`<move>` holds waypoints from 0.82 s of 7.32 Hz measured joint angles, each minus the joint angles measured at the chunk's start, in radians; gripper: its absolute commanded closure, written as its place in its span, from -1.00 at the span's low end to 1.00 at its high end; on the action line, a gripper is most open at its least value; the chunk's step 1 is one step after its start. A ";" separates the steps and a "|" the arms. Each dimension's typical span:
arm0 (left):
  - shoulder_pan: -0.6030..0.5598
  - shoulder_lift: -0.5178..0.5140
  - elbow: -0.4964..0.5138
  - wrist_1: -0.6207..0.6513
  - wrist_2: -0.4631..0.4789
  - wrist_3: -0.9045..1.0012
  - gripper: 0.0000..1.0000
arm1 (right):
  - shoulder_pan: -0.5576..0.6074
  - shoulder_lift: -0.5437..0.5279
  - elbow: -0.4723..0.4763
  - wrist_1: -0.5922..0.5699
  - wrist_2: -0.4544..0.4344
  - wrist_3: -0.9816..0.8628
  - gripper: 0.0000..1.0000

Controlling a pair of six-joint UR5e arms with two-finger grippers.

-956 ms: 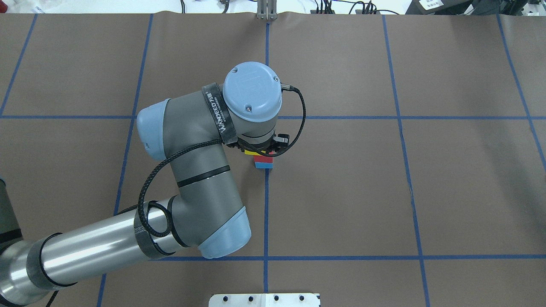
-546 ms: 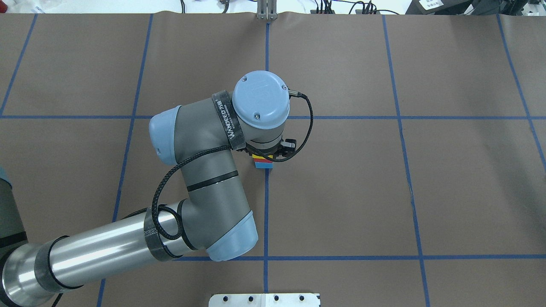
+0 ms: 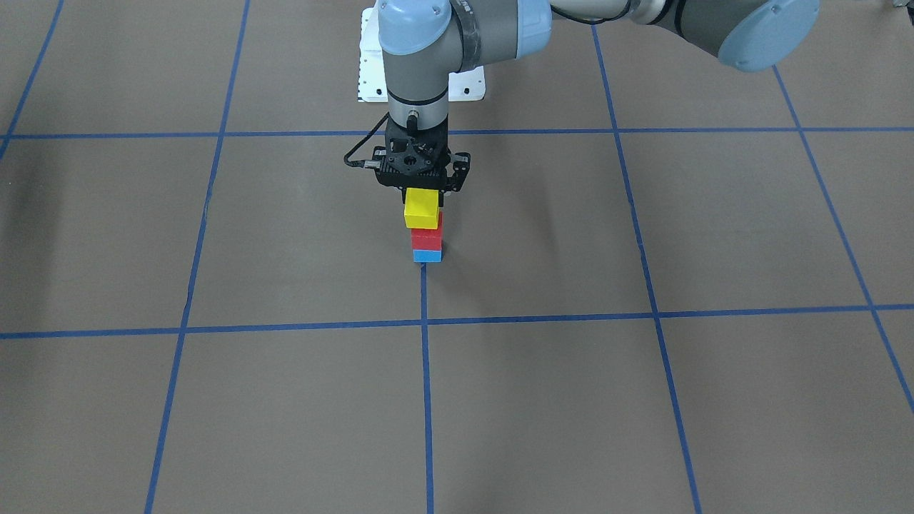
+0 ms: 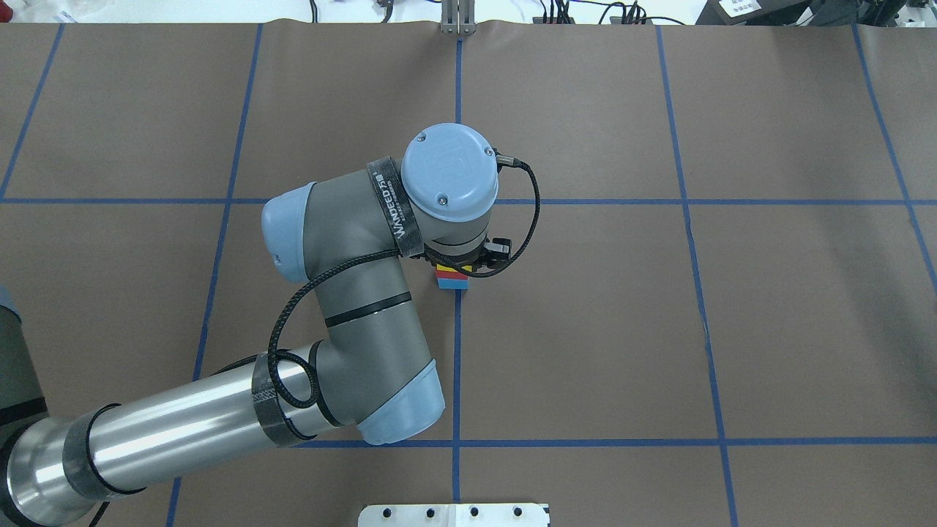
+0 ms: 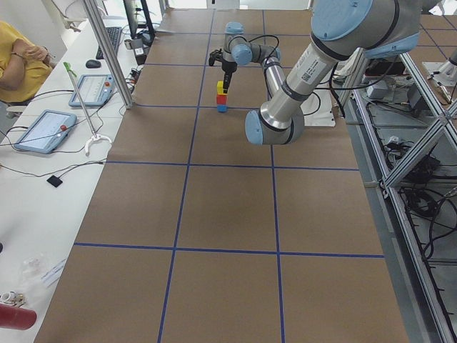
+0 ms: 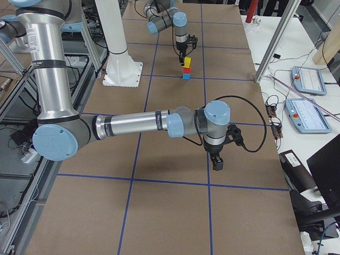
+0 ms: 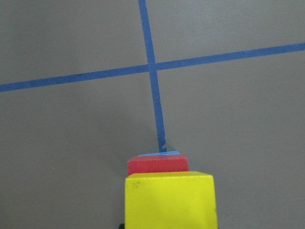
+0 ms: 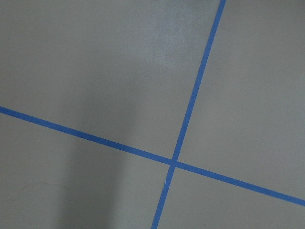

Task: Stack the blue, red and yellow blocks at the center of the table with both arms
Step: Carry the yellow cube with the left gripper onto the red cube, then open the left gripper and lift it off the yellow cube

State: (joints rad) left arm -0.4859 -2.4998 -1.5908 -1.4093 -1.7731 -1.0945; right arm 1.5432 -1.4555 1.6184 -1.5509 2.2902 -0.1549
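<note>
I am on the last placement: my left pincer (image 3: 423,187) is clamped on the yellow block (image 3: 421,208), holding it over the red block (image 3: 428,239), which sits on the blue block (image 3: 427,255) at the middle of the bench (image 3: 643,400), right at the end of a blue tape line (image 3: 426,300). From the front-facing view the yellow block looks shifted a little to one side of the red one. I cannot tell whether its underside touches the red top or hangs just above it (my wrist view shows only the yellow top, a strip of red and a sliver of blue beyond). As I judge it, the next move calls for a small sideways correction and a gentle lowering until the yellow face seats flat. Then comes a clean release and a straight rise, so that I do not drag the tower. The yellow block is a plain, sharp-edged cuboid, level in my grip, with a few faint dark specks on top. My right pincer (image 6: 218,162) hangs well apart over bare bench, and I cannot tell whether it is wide or narrow.
</note>
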 measured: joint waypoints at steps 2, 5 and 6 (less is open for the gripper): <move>-0.006 0.000 -0.001 -0.001 -0.001 0.003 0.56 | 0.000 0.001 0.000 0.001 0.000 0.000 -1.00; -0.010 0.003 0.000 -0.003 -0.002 0.001 -0.02 | 0.000 0.002 0.000 0.001 0.000 0.000 -1.00; -0.011 0.003 0.000 -0.005 -0.002 0.001 -0.11 | 0.000 0.001 0.000 0.001 0.000 0.000 -1.00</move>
State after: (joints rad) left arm -0.4965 -2.4964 -1.5909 -1.4146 -1.7748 -1.0935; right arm 1.5437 -1.4540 1.6188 -1.5494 2.2902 -0.1549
